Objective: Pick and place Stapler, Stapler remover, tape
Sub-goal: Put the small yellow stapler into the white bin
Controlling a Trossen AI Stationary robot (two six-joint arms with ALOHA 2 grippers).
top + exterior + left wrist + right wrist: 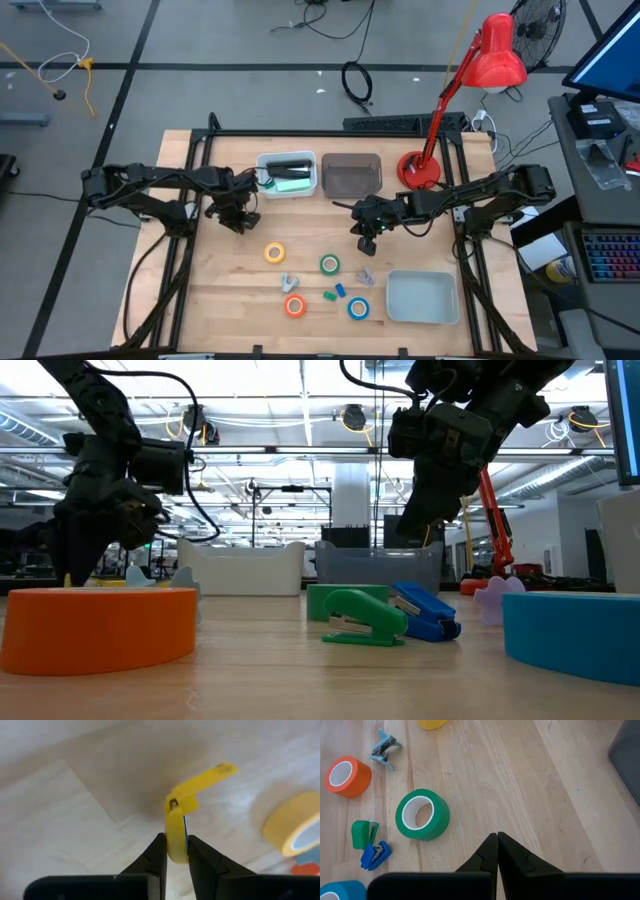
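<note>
A small yellow stapler (176,827) is gripped between the fingers of the left hand (175,851), which is held above the desk (220,285) just near of the white bin (288,175). The right hand (497,845) is closed on nothing, above bare wood right of centre. The yellow tape (274,253), green tape (330,264), orange tape (294,306) and blue tape (359,308) lie on the desk; a small green stapler (364,833) and blue stapler (375,855) lie between them, and a grey stapler remover (385,747) is seen near the orange roll
</note>
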